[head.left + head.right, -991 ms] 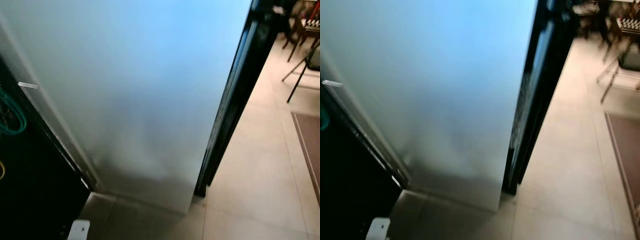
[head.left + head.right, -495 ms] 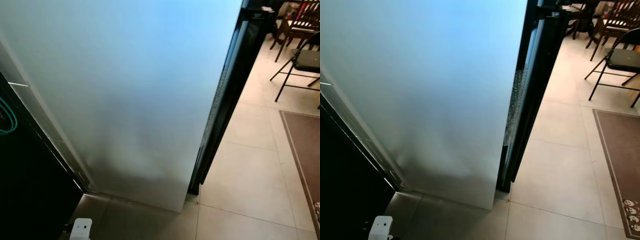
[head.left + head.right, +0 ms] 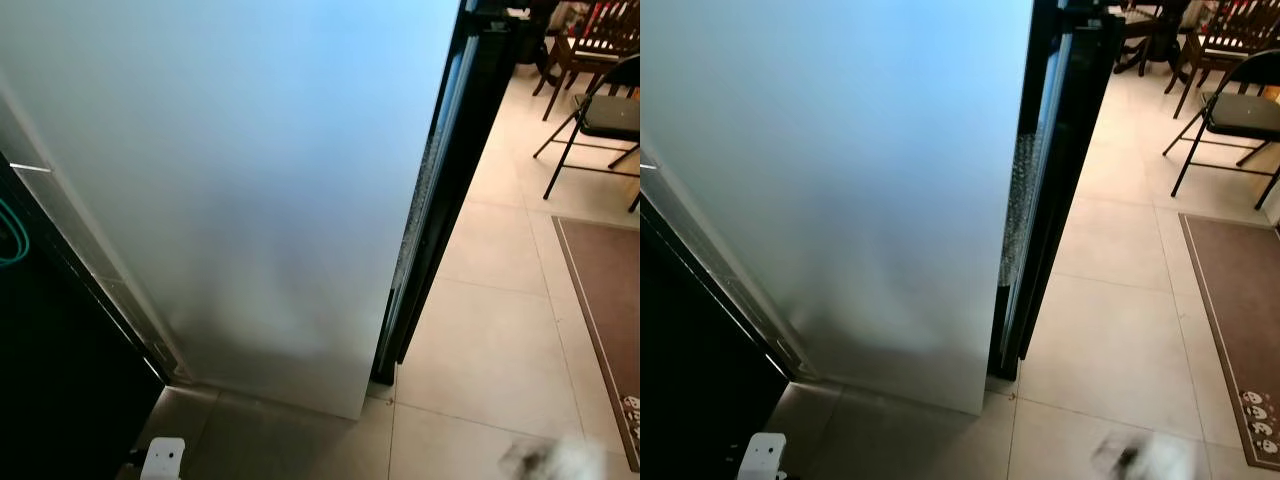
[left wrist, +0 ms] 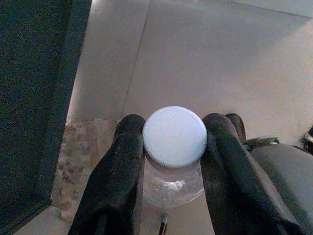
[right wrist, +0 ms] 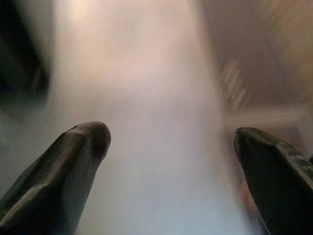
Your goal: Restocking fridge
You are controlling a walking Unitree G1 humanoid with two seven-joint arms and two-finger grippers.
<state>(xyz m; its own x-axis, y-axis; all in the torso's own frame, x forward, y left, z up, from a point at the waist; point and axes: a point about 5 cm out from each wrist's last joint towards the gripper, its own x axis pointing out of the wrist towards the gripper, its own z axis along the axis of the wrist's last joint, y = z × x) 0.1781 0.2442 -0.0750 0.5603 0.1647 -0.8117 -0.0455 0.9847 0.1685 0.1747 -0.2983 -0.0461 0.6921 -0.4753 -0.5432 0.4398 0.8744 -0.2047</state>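
Head camera, left eye: a tall pale fridge door (image 3: pixel 230 180) stands open and takes up most of the frame, its dark edge (image 3: pixel 440 190) running down to the tiled floor (image 3: pixel 490 340). A folding chair (image 3: pixel 600 120) and a brown rug (image 3: pixel 605 310) lie far right; a blurred pale shape at the near right edge cannot be identified.

Head camera, right eye: the same door, with a small white part of the left arm low at near left beside a dark opening.

Left wrist: the left claw (image 4: pixel 173 147) is closed around a clear bottle (image 4: pixel 172 183) with a white screw cap (image 4: pixel 174 136), the two black fingers (image 4: pixel 120 171) pressing its neck just under the cap (the bottle hangs over bare floor tiles). Likely light and fairly stiff at the neck, softer and more slippery lower down, so the ridged collar below the cap looks the surest hold.

Right wrist: the right claw (image 5: pixel 171 142) stands wide open and empty, its fingertips (image 5: pixel 88 139) well apart, against a blurred pale background.
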